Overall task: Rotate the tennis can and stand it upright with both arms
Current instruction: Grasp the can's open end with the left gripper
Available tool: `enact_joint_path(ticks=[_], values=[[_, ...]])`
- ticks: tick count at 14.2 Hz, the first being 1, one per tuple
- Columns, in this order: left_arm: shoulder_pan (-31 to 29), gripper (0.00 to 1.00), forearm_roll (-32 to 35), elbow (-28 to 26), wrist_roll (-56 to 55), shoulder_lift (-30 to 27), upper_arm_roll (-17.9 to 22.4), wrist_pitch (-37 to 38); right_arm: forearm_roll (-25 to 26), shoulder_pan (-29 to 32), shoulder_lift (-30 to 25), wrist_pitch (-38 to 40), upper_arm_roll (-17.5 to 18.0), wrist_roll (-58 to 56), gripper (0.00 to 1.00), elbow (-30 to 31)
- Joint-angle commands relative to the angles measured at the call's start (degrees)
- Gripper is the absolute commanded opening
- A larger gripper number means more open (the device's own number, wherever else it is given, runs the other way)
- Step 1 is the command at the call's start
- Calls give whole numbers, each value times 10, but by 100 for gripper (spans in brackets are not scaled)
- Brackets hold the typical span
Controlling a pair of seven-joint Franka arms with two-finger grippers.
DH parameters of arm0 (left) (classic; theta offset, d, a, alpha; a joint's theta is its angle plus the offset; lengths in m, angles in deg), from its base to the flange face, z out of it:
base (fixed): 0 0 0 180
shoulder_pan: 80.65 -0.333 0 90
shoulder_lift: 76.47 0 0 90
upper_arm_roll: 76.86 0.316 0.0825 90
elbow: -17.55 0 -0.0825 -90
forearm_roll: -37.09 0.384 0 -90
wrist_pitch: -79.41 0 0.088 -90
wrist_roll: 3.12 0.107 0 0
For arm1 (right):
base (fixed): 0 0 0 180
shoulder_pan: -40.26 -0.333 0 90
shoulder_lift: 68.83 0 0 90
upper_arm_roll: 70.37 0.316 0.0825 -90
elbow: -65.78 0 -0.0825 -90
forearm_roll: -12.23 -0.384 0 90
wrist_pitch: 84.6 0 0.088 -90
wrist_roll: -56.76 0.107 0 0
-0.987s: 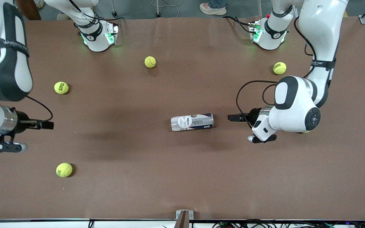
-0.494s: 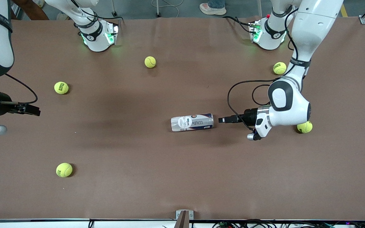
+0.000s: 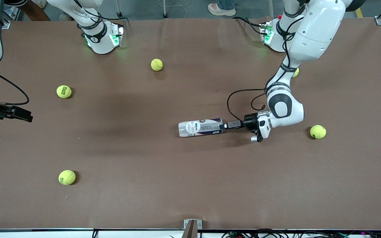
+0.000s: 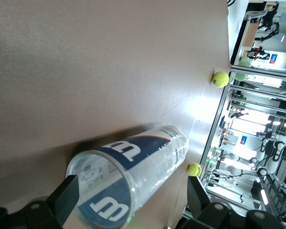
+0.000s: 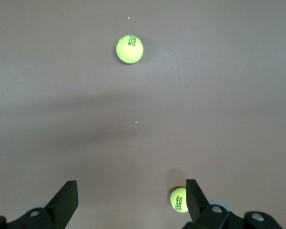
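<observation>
Low over the table (image 3: 164,198), the left gripper (image 3: 224,126) sits at one end of the tennis can (image 3: 199,127), which lies on its side near the middle of the brown surface. In the left wrist view its fingers (image 4: 66,202) stand wide apart, 1 on each side of the can's printed end (image 4: 128,181), around it but not closed on it. The can's length runs straight away from the gripper toward the right arm's end of the table.

The right gripper (image 3: 18,114) waits over that end of the table, fingers spread wide and holding nothing; 2 tennis balls show on the table in its wrist view, 1 close by its fingertip (image 5: 179,199) and 1 farther off (image 5: 129,49).

Another ball (image 3: 318,131) lies near the left arm's wrist, on the side away from the can.
</observation>
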Motion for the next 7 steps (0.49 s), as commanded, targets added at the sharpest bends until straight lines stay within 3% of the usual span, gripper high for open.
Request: enact_joint_path(ticks=[1,4,7], values=[[-1,99,-22,6,11,-2,-10,-7,-59,9,-9,15,6,-11,100,4],[-1,88,-22,6,11,-2,-16,-7,-51,8,-11,31,4,-32,100,3],[-1,54,-22,5,23,-2,-19,-7,-47,14,-12,33,2,-29,100,-2]])
